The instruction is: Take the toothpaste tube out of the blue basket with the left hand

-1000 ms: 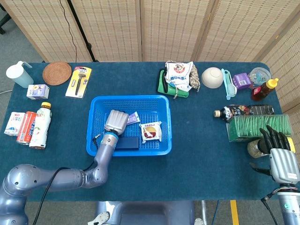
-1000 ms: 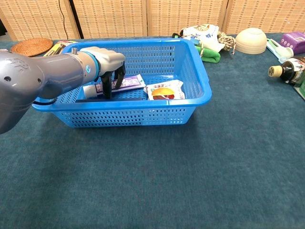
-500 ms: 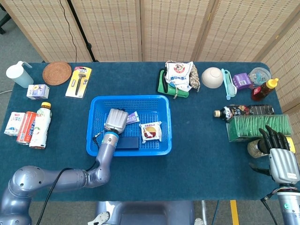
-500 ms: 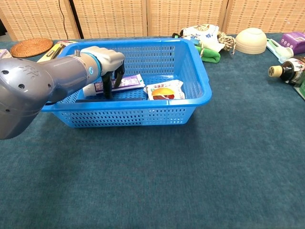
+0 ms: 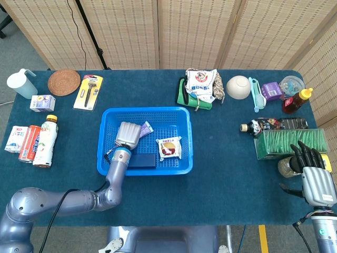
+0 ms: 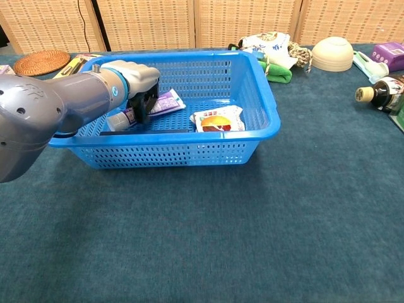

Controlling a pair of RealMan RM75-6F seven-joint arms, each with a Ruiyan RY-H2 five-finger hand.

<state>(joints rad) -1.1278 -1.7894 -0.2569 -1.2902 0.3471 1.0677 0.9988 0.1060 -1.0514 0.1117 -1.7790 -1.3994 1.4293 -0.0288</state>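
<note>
The blue basket (image 5: pixel 184 138) (image 6: pixel 265 110) stands mid-table. Inside it my left hand (image 5: pixel 128 135) (image 6: pixel 135 81) grips the purple-and-white toothpaste tube (image 5: pixel 146 127) (image 6: pixel 165 101), whose flat end sticks out to the right of the fingers and is tilted up off the basket floor. Its cap end shows below the hand in the chest view. A wrapped snack (image 5: pixel 169 148) (image 6: pixel 217 119) and a dark flat box (image 5: pixel 143 161) also lie in the basket. My right hand (image 5: pixel 310 167) hangs at the right table edge, fingers apart and holding nothing.
Left of the basket stand a drink bottle (image 5: pixel 45 140), a can (image 5: pixel 29 143) and cartons. A razor pack (image 5: pixel 88 91) and a woven coaster (image 5: pixel 63 82) lie behind. On the right are a sauce bottle (image 5: pixel 271 125), a green box (image 5: pixel 290 142) and a bowl (image 5: pixel 238 87).
My left hand has closed on the toothpaste tube and raised it slightly; the tube's flat end has tilted up and shifted left. The right hand has not moved.
</note>
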